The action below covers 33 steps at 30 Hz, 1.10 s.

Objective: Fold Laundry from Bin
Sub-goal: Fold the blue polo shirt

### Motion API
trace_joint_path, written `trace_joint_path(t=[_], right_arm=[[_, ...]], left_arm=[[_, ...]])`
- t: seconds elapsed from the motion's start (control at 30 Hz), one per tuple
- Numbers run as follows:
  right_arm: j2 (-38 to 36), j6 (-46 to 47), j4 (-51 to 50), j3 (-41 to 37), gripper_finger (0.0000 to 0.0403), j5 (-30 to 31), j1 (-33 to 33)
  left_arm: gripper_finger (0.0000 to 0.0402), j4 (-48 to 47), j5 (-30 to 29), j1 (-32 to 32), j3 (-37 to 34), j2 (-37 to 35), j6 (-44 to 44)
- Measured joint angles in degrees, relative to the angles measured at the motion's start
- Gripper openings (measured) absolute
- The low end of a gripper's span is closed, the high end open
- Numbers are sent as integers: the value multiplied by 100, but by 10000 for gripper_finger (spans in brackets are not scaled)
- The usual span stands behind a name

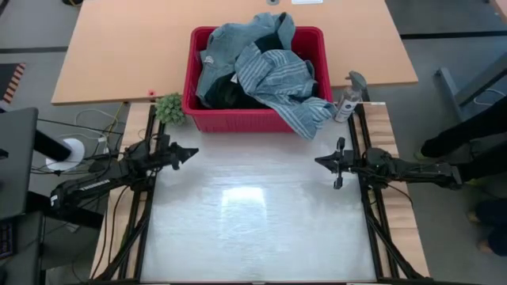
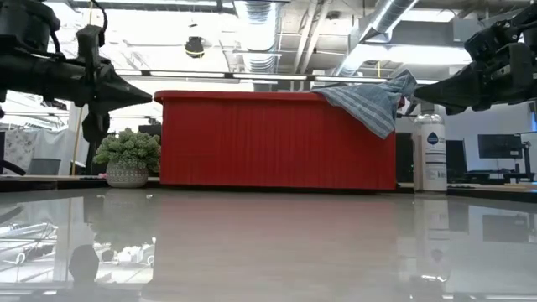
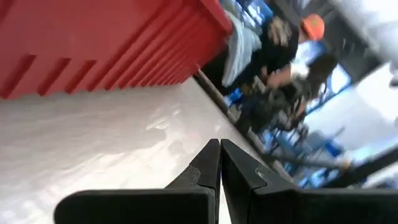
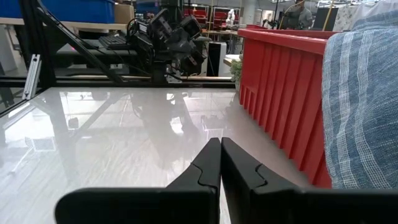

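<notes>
Soft, light blue-grey white-striped shirt [image 1: 287, 87] is draping over the bright red plastic bin's [image 1: 238, 119] rim — likeliest handhold; both grippers — left [image 1: 190, 151], right [image 1: 320, 161] — are hovering closed, empty.

Small potted plant [image 1: 169, 108] and white spray bottle [image 1: 347, 101] stand on wooden table [image 1: 119, 47] w/ glossy white mat [image 1: 253, 214].

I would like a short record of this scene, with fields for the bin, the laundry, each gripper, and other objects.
bin: red bin at the far edge of the white work surface, full
laundry: striped shirt on top, one part hanging over the bin's front right rim
left gripper: left gripper above the surface, jaws shut, empty
right gripper: right gripper above the surface, jaws shut, empty
other objects: small plant left of bin; bottle right of bin
</notes>
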Motion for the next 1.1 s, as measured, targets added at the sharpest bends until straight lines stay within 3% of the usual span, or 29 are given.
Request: trace_joint_path(t=[0.07, 0.17, 0.33, 0.5, 0.63, 0.77, 0.9, 1.03, 1.1], right_arm=[[0, -5, 0, 0, 36, 2, 0], [0, -31, 0, 0, 36, 2, 0], [0, -32, 32, -4, 36, 2, 0], [0, 651, 127, -9, 36, 2, 17], [0, 2042, 157, -9, 36, -13, 17], [0, 3018, 154, -9, 36, -54, 17], [0, 3712, 166, -9, 36, -100, 15], [0, 3951, 173, -9, 36, 32, -32], [-2, 3989, 194, -7, 36, 87, -33]], left_arm=[[0, 517, -89, 6, 0, -2, -243], [6, 1266, 286, -10, 168, 87, -48], [38, 1707, -314, -142, 1413, 859, 713], [89, 1694, -204, -401, 3223, 2778, 1928], [128, 1581, 143, -557, 4951, 4721, 2648], [152, 328, 459, -346, 6949, 6464, 2926], [157, -1929, 1064, 182, 9234, 7972, 3592], [158, -3758, 1162, 749, 11364, 9332, 4487], [161, -4212, 1296, 1070, 12329, 9879, 4881]])
